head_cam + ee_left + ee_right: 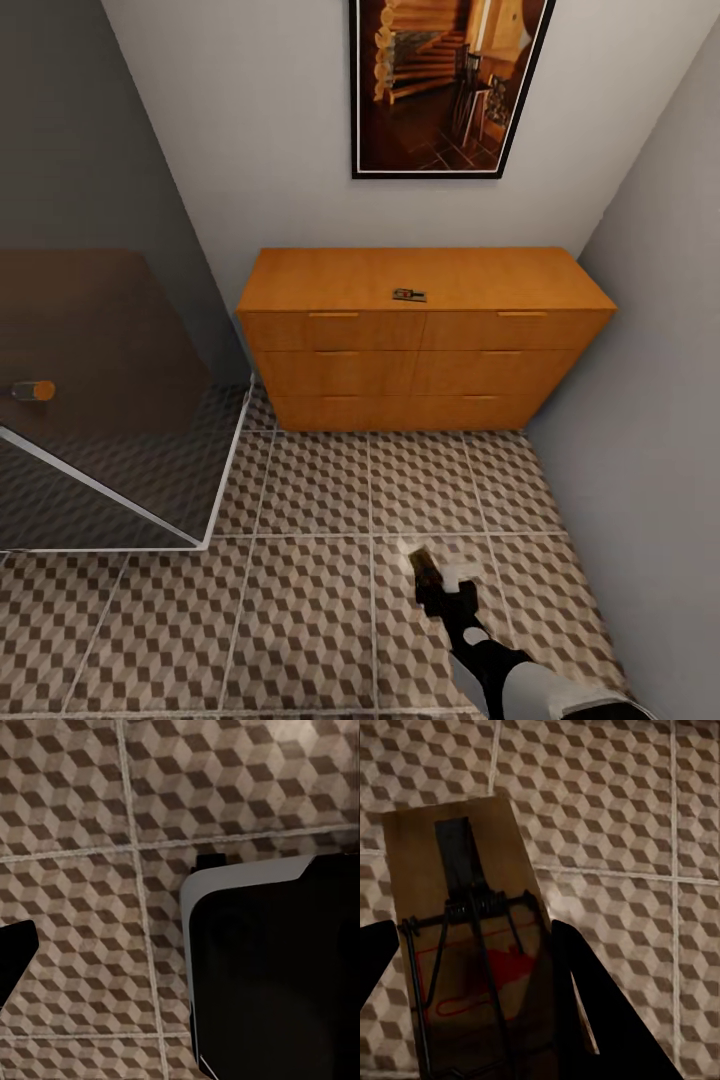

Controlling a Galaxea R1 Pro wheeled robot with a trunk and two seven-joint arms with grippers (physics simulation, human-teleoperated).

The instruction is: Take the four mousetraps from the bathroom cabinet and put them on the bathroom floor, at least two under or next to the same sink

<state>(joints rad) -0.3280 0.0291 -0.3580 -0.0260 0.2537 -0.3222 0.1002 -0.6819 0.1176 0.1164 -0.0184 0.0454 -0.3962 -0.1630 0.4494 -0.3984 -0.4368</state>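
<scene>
Out in front of the cabinet (425, 335), the right gripper (428, 578) grasps one mousetrap (465, 937) above the bathroom floor (300, 610), unplaced, while another mousetrap (409, 294) waits on the cabinet's top.

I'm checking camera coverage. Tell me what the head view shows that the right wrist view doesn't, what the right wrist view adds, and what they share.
Head view alone: the orange-brown cabinet against the wall with one mousetrap on its top, a framed picture above it, the dark glass shower enclosure, and the right arm reaching over the tiles. Right wrist view alone: close detail of the held mousetrap, its spring, dark bar and red mark, between the right end effector's fingers. Both: the cube-patterned bathroom floor and the right end effector.
</scene>
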